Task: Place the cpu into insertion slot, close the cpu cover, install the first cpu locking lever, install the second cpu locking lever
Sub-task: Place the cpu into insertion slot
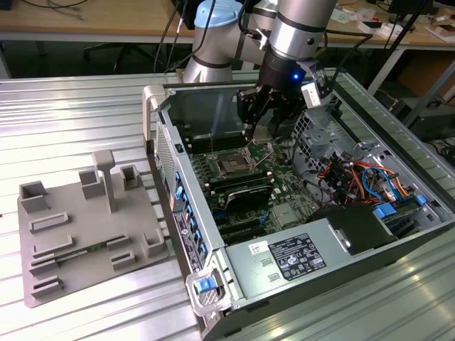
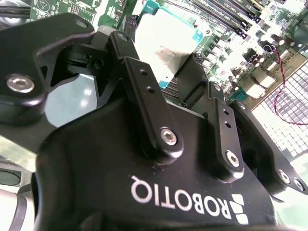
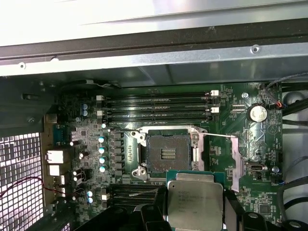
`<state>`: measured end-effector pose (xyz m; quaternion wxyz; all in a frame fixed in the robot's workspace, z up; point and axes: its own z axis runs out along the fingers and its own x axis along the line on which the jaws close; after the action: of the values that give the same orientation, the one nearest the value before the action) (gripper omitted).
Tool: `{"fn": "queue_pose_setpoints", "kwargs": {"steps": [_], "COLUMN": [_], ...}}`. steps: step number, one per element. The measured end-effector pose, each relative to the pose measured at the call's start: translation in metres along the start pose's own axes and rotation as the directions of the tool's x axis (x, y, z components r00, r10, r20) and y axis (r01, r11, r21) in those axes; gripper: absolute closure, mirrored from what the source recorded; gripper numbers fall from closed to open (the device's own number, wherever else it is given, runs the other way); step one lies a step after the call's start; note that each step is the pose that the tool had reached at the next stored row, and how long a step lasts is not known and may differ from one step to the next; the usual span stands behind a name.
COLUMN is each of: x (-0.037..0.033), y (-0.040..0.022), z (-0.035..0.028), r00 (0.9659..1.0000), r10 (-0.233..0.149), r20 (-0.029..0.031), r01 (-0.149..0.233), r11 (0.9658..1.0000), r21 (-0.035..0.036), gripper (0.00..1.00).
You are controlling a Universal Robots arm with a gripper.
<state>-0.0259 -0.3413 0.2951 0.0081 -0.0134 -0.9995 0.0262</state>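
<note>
My gripper (image 1: 260,133) hangs inside the open computer case, shut on the cpu (image 3: 195,199), a flat square chip with a silver-grey top. In the second wrist view the cpu (image 2: 166,36) sits between the black fingers (image 2: 144,91). The insertion slot (image 3: 168,151), a dark square socket with a silver rim, lies open on the green motherboard right beside the held chip. In the exterior view the insertion slot (image 1: 233,165) is below the gripper and toward that view's left. The cpu cover (image 3: 236,163) stands swung open at one side of the socket. A thin wire lever (image 3: 219,135) sticks out near it.
Long black RAM slots (image 3: 159,108) run beside the socket. The case walls (image 1: 178,153) surround the board. Coloured cables (image 1: 359,177) and a power supply (image 1: 291,256) fill the exterior view's right. A grey fixture plate (image 1: 85,227) lies on the ribbed table at that view's left.
</note>
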Motion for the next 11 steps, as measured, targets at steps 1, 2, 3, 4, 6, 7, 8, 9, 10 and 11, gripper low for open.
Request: {"fn": "queue_pose_setpoints", "kwargs": {"steps": [1,2,3,4,6,7,8,9,10,11], "x": [0.0,0.0,0.0,0.0,0.0,0.0,0.0,-0.0001,-0.0001,-0.0001], "y": [0.0,0.0,0.0,0.0,0.0001,0.0001,0.0001,0.0001,0.0002,0.0002], "z": [0.0002,0.0005,0.001,0.0014,0.0021,0.0025,0.0028,0.0031,0.0036,0.0039], "r00": [1.0,1.0,1.0,1.0,1.0,1.0,1.0,1.0,1.0,1.0], "r10": [0.0,0.0,0.0,0.0,0.0,0.0,0.0,0.0,0.0,0.0], "r20": [0.0,0.0,0.0,-0.0001,0.0,0.0,0.0,0.0,0.0001,0.0], "r01": [0.0,0.0,0.0,0.0,0.0,0.0,0.0,0.0,0.0,0.0], "r11": [1.0,1.0,1.0,1.0,1.0,1.0,1.0,1.0,1.0,1.0], "r21": [0.0003,0.0005,0.0008,0.001,0.0015,0.0019,0.0022,0.0023,0.0024,0.0026], "gripper": [0.45,0.45,0.45,0.45,0.45,0.45,0.45,0.45,0.45,0.45]}}
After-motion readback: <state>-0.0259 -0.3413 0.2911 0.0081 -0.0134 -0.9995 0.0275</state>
